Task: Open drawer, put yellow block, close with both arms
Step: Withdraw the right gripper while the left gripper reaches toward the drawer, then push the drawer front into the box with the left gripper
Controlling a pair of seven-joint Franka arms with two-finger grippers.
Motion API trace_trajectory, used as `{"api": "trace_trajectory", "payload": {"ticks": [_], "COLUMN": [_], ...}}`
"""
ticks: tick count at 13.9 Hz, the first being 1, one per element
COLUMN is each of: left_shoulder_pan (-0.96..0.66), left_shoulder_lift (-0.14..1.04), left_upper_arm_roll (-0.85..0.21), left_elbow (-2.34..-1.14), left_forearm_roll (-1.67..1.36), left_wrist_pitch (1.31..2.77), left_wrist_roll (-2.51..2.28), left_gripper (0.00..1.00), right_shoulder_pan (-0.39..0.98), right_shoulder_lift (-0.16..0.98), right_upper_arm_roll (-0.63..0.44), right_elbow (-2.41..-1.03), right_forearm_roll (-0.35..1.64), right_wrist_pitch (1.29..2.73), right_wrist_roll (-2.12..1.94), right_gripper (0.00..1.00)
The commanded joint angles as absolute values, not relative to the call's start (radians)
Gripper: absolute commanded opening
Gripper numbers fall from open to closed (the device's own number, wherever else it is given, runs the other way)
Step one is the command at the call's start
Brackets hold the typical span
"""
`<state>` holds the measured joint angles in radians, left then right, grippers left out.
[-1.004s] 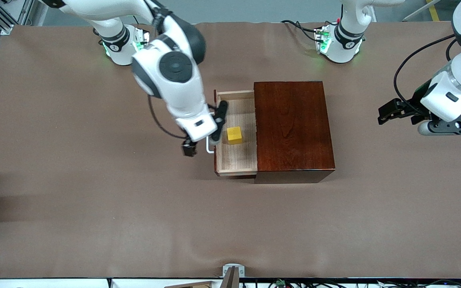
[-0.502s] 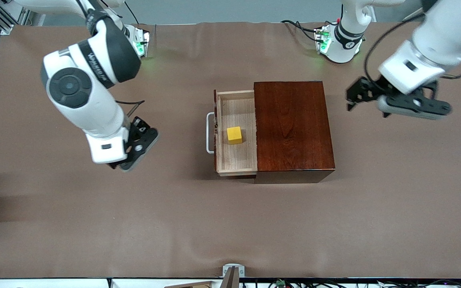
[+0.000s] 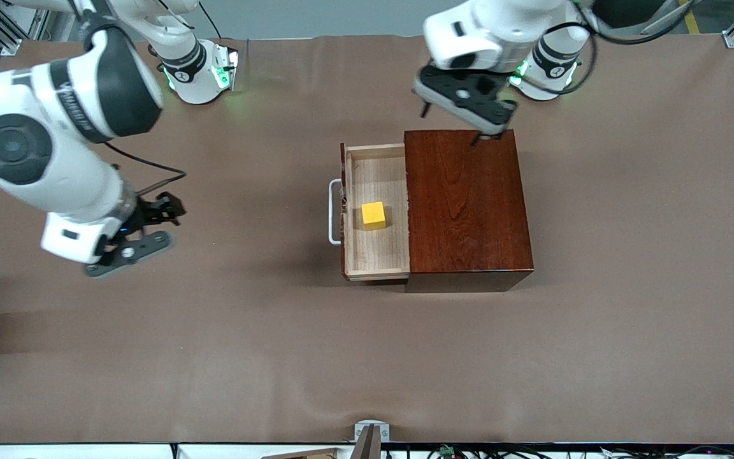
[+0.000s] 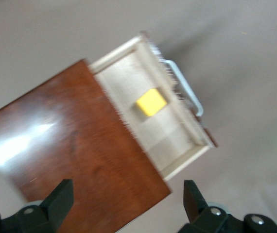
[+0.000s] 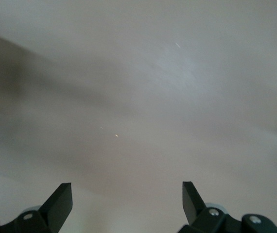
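Note:
The drawer (image 3: 376,255) stands pulled out of the dark mahogany box (image 3: 466,204), its white handle (image 3: 334,211) toward the right arm's end. The yellow block (image 3: 373,215) lies in the drawer, near its middle. My left gripper (image 3: 462,111) is open and empty over the box's edge nearest the bases. Its wrist view shows the box (image 4: 70,145), the drawer (image 4: 177,141), the block (image 4: 151,102) and the handle (image 4: 187,90) below the gripper (image 4: 127,204). My right gripper (image 3: 128,252) is open and empty over bare table toward the right arm's end; it (image 5: 126,204) sees only table.
The brown table cover (image 3: 367,357) runs wide on every side of the box. The two arm bases (image 3: 195,70) (image 3: 542,64) stand farthest from the front camera. A small metal bracket (image 3: 371,433) sits at the table's nearest edge.
My right gripper left the drawer handle and swung away toward the right arm's end. My left arm swung in from its end to above the box. Drawer and block have not moved.

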<state>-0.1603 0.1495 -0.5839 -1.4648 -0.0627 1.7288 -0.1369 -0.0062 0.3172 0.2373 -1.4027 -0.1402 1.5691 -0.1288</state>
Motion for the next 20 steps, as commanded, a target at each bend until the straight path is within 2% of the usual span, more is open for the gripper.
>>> {"api": "trace_trajectory", "payload": {"ticks": [1,3,5,9,11,13,15,20], "left_shoulder_pan": [-0.24,-0.319,-0.35,-0.423,-0.544,-0.693,-0.806,-0.816], "left_shoulder_lift": [0.328,0.397,0.423,0.537,0.584,0.636,0.679,0.782], "left_upper_arm_roll": [-0.601,-0.592,-0.591,-0.546,-0.452,-0.303,-0.169,-0.143], "left_elbow": [-1.306,-1.255,-1.256,-1.24,-1.218,-1.183,-1.174,-1.173], "left_forearm_roll": [-0.051,-0.046,-0.016,0.009,0.037,0.04,0.038,0.04], "left_wrist_pitch": [1.747,1.75,1.791,1.855,1.859,1.882,1.983,2.156], "left_wrist_roll": [-0.095,-0.06,0.059,0.169,0.186,0.208,0.233,0.31], "left_gripper": [1.0,1.0,1.0,1.0,1.0,1.0,1.0,1.0], "right_shoulder_pan": [0.006,-0.006,-0.055,-0.084,-0.094,-0.091,-0.084,-0.098], "right_shoulder_lift": [0.235,0.178,0.111,0.063,0.026,-0.061,-0.126,-0.04], "right_upper_arm_roll": [0.059,0.023,0.02,-0.012,-0.009,-0.008,-0.008,-0.009], "right_elbow": [-1.483,-1.52,-1.583,-1.592,-1.617,-1.722,-1.804,-1.645], "right_forearm_roll": [0.024,0.029,0.029,0.029,0.031,0.04,0.043,0.046], "right_wrist_pitch": [1.583,1.577,1.601,1.608,1.592,1.594,1.603,1.585], "right_wrist_roll": [-0.115,-0.118,-0.121,-0.13,-0.13,-0.124,-0.117,-0.097], "right_gripper": [1.0,1.0,1.0,1.0,1.0,1.0,1.0,1.0]}}
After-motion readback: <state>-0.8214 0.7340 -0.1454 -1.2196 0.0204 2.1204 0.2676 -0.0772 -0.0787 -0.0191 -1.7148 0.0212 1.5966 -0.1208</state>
